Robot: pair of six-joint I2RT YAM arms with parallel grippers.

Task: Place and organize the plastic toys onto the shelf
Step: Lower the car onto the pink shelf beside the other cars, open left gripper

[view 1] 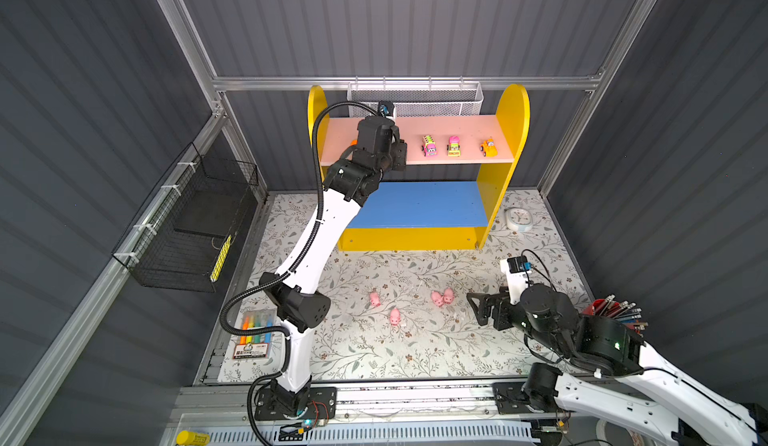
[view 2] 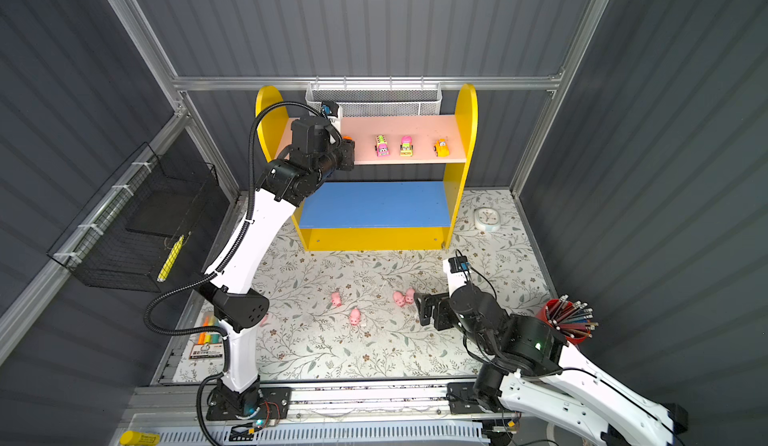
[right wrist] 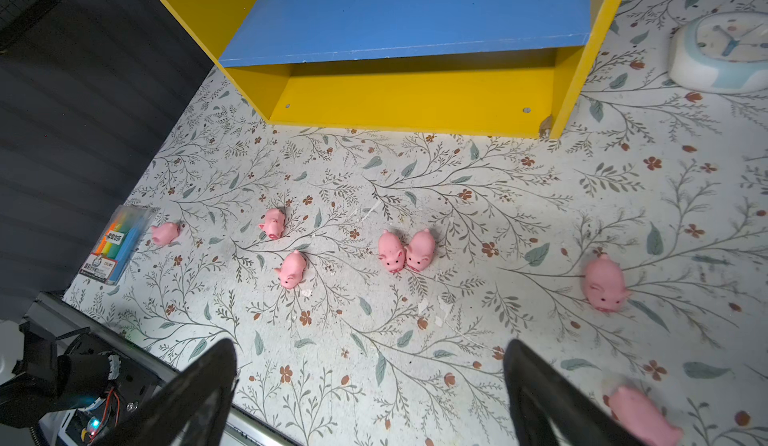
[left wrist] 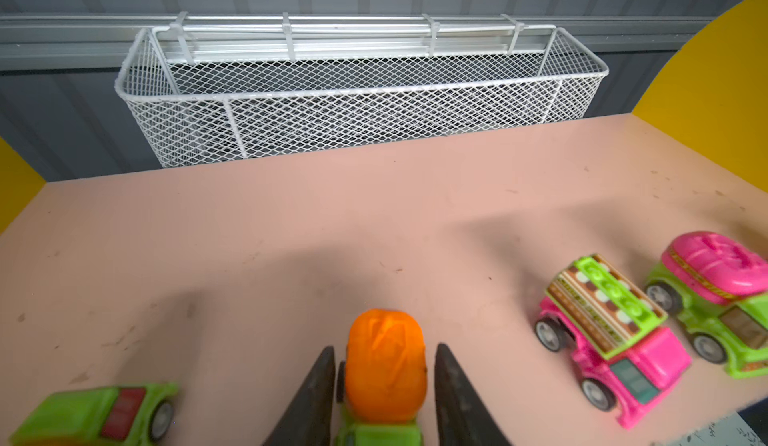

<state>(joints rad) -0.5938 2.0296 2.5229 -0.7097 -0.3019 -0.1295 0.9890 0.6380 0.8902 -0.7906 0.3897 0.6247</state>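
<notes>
- On the shelf [view 1: 513, 124] I counted five vehicles [view 1: 429, 146]
- My left gripper [left wrist: 385, 347] stood slightly parted around one
- Seven pigs [right wrist: 390, 252] lay on the mat [right wrist: 498, 198]; my right gripper [right wrist: 370, 342] gaped empty

shelf [view 1: 513, 132]: yellow sides, pink upper board, blue lower board. pink truck [left wrist: 611, 340] with a green-and-brown striped roof; green car [left wrist: 723, 298] with a pink top; green mixer [left wrist: 384, 365] with an orange drum. pigs [right wrist: 392, 252] pink. tabletop [right wrist: 498, 194] white, printed with grey-green leaves and rust-red flowers. mesh basket [left wrist: 353, 111] white.
</notes>
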